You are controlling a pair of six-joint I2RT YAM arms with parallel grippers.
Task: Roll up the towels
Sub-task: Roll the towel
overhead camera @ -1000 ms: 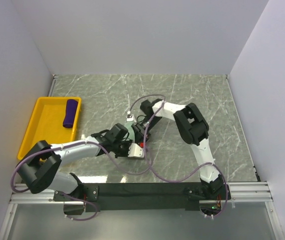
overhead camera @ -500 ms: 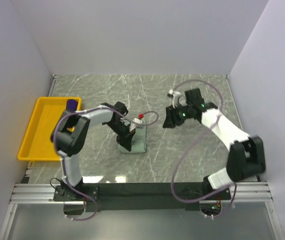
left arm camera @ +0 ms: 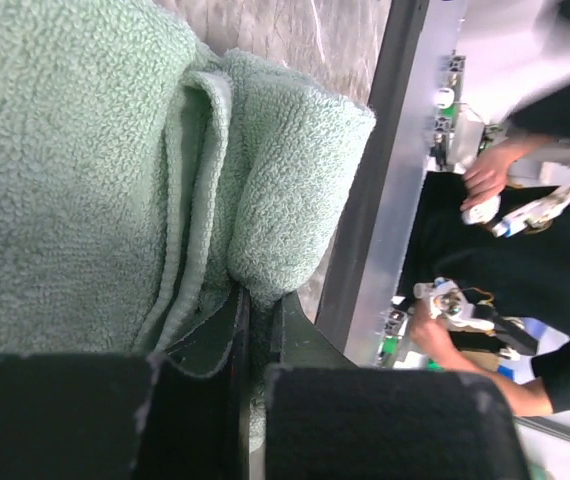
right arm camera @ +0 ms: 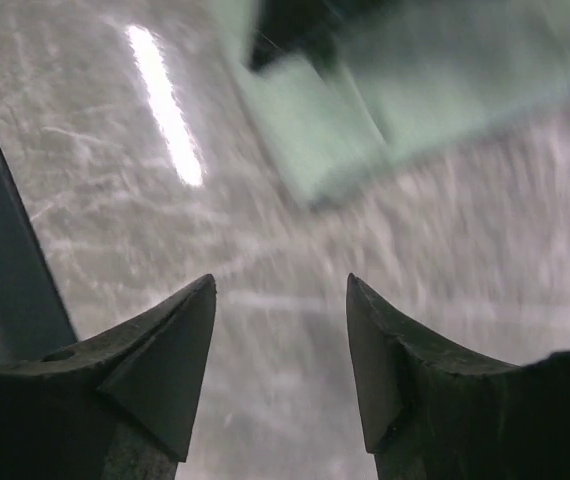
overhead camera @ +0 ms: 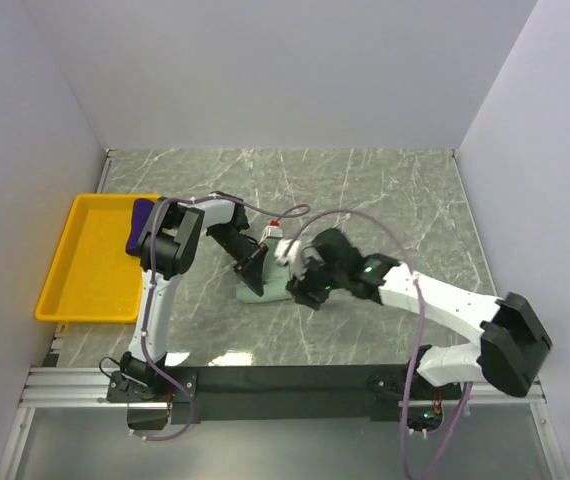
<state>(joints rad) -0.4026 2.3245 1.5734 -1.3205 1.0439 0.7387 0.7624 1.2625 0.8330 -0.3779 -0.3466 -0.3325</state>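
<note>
Pinching the mint green towel (left arm camera: 85,180) is the left gripper (left arm camera: 255,325). Its jaws are drawn together to a thin slit, and a fold of the cloth's edge runs down into that slit. In the left wrist view the towel fills most of the frame: a broad looped surface on the left and, beside it, a thick rounded fold whose lower end sits right at the fingertips.

From above, the mint green towel (overhead camera: 265,292) lies near the middle of the marble table (overhead camera: 385,190), partly covered by both arms. The left gripper (overhead camera: 255,268) reaches it from the far left side, while the right gripper (overhead camera: 303,283) sits at the towel's right edge; whether it touches the cloth cannot be told from this view.

The right gripper (right arm camera: 280,300) stands open, with its two dark fingers (right arm camera: 170,370) well apart and nothing between them but bare marble. The towel shows blurred beyond the tips, in the upper part of the right wrist view.

The purple towel (overhead camera: 141,222) lies as a compact dark bundle in the far right corner of the yellow tray (overhead camera: 65,270), partly hidden by the left arm, well apart from the mint one.
</note>
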